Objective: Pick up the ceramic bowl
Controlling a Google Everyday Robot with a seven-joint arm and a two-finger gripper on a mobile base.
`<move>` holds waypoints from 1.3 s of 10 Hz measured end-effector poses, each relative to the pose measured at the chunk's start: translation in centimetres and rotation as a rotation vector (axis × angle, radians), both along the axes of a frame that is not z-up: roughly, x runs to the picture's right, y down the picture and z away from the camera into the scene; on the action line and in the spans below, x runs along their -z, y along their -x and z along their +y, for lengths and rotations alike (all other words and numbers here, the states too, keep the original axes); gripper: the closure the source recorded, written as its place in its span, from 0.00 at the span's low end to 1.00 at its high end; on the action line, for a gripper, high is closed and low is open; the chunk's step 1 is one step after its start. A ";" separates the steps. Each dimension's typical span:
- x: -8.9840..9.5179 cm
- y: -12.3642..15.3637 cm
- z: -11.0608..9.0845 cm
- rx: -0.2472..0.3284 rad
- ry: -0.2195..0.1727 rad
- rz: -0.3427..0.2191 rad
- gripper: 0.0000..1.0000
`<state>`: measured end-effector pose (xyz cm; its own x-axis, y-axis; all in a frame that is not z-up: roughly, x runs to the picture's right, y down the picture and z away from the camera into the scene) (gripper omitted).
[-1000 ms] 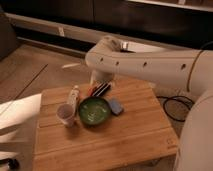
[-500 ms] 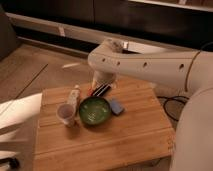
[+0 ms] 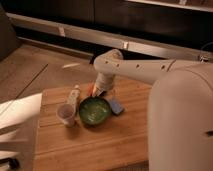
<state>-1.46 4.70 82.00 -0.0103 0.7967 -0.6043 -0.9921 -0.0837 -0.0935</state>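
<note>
Gripper being brought down to the ceramic bowl
The gripper is being held at the bowl's far rim, its state cannot be told; the bowl is lying unlifted on the wooden table, unmoved, while the arm is being lowered slightly since the earlier frame

Hand behind ceramic bowl, cup left
</note>
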 end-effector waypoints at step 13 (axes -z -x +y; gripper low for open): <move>-3.5 -3.1 2.0 0.059 0.077 0.041 0.35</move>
